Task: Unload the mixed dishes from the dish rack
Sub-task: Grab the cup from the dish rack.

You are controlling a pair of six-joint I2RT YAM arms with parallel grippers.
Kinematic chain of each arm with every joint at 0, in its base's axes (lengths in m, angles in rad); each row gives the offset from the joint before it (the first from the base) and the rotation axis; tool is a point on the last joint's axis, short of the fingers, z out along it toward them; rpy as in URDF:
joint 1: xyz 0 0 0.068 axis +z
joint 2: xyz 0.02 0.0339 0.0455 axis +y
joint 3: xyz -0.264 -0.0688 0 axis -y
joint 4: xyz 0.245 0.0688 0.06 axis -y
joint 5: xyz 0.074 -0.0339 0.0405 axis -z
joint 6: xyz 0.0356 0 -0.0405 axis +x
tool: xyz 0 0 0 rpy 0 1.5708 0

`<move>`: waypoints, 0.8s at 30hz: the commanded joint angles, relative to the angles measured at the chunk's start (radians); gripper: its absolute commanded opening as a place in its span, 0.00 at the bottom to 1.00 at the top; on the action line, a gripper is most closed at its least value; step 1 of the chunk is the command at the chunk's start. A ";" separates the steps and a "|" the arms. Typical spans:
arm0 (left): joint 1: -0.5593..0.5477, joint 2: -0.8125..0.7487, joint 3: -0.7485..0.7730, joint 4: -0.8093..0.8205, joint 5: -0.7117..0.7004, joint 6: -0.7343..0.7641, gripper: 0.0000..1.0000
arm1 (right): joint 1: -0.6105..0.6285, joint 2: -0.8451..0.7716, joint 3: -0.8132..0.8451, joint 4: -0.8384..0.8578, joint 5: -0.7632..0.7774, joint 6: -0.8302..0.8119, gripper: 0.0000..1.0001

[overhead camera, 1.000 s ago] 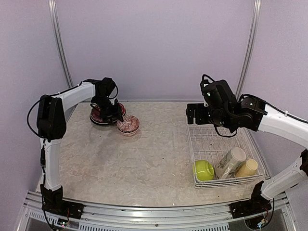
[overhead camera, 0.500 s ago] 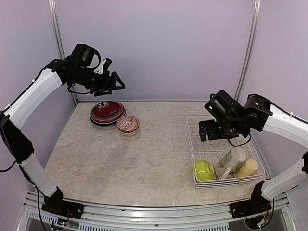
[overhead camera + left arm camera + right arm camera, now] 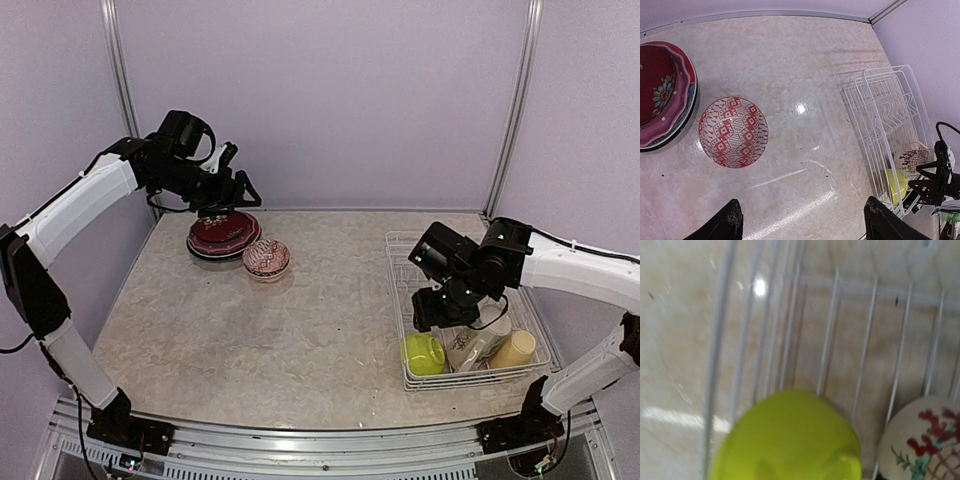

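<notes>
Over the dish rack (image 3: 398, 282), right of frame, long axis front to back.
Left gripper (image 3: 801, 212) fingers (image 3: 722, 226) splayed wide, empty, near upturned red-patterned bowl (image 3: 733, 131), upper left; right gripper (image 3: 432, 310) part open, empty, low over lime-green bowl (image 3: 790, 440) at rack's near end.

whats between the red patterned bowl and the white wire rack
Only bare marbled tabletop, from red-patterned bowl to white wire dish rack, in the top view.
</notes>
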 commanded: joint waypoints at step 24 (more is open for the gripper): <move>-0.004 -0.021 -0.015 0.021 0.080 -0.015 0.79 | -0.004 -0.034 -0.151 0.064 -0.051 0.055 0.66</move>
